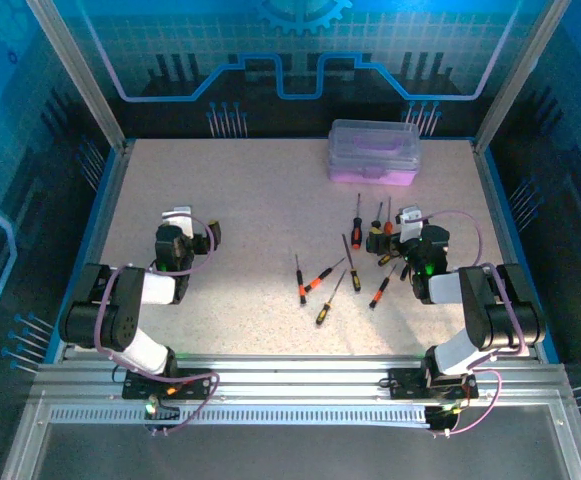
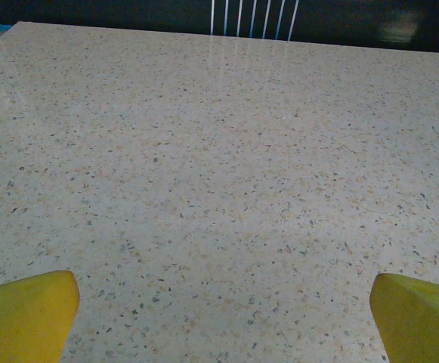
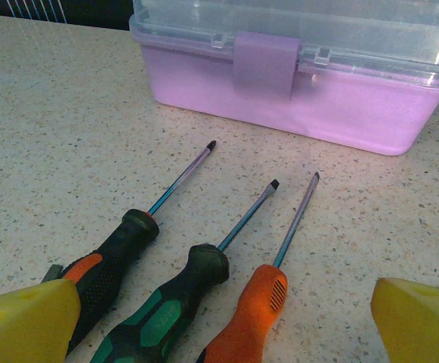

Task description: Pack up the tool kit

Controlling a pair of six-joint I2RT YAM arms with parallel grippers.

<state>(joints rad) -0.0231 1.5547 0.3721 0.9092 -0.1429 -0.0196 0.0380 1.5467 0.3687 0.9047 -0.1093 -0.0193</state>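
While the left hand point(image 2: 223, 321), held apart, is fronted by bare worktop point(image 2: 219, 151), the right hand point(image 3: 223, 325), also apart, is faced at twelve o'clock by screwdrivers point(image 3: 166, 310) and case point(image 3: 317, 98).

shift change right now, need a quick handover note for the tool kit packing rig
Left gripper: open, empty, over bare table, away from the tools.
Right gripper: open, empty, at the handles of three screwdrivers whose tips point at the case.
Case: far right part of the table, clear lid closed.
Other screwdrivers: loose on the table, between its centre and the right arm.
Done: nothing packed yet.
Left: open the lid, load every screwdriver, close it.
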